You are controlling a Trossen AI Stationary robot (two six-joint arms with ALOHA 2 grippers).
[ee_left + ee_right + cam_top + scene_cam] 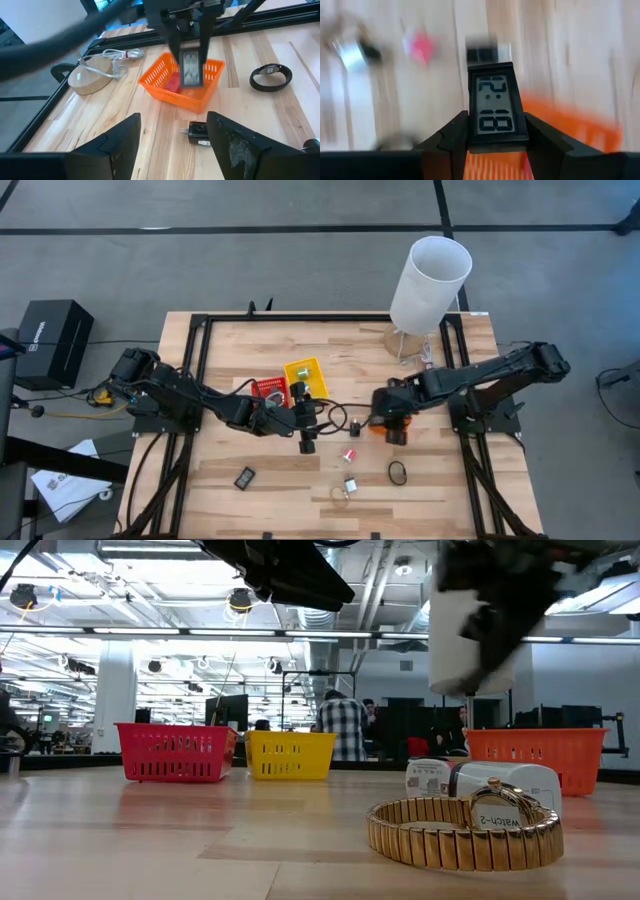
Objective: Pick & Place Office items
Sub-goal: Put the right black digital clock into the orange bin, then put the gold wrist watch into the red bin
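Roughly midway, I judge: the right gripper (495, 132) grips a small black digital clock with a grey display (494, 112) over the orange plastic basket (165, 80) at centre right of the high view, its drop pending. Left gripper (172, 137) hangs open-fingered at centre. Below centre lie a black ring (398, 473), black block (245, 477) and gold metal watch (465, 830), unsorted

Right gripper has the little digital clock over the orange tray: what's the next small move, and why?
Probably lower it a little and open. The right gripper grips the digital clock above the orange tray, which already holds a red item. The left gripper waits open near a black adapter.
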